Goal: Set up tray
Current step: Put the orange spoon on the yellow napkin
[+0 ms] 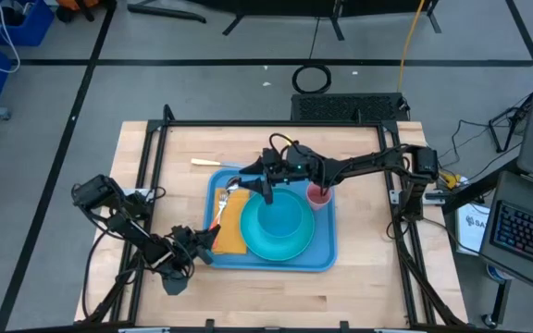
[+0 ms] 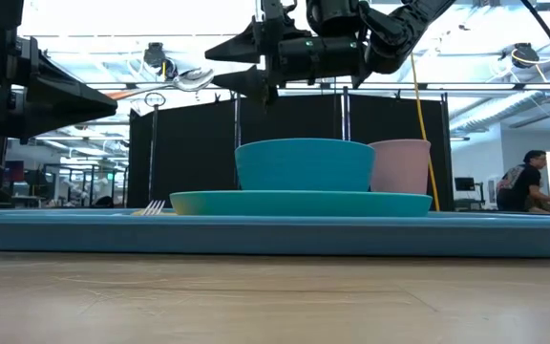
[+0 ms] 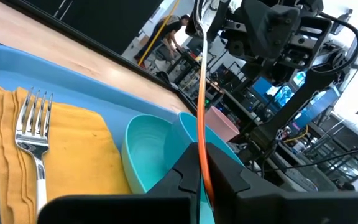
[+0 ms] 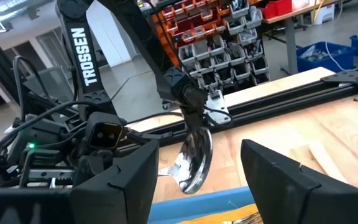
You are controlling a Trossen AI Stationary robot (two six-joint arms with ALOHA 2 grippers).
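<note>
Presently: tray (image 1: 327,261), large, flat, light blue, low-rimmed, rounded corners; left gripper (image 1: 213,237) clamps an orange-handled spoon (image 2: 191,80); right gripper (image 1: 248,181) spread wide, holding nothing.

tray (image 1: 322,257): light blue is seen | plate (image 1: 294,242): teal | bowl (image 2: 304,164): teal, matched to the plate | cup (image 2: 401,165): pale pink | napkin (image 3: 73,155): yellow-orange, plain | fork (image 3: 33,134): silver | spoon (image 4: 194,160): shiny silver, orange handle | counter (image 1: 183,153): light wood grain | grippers: dark.
</note>
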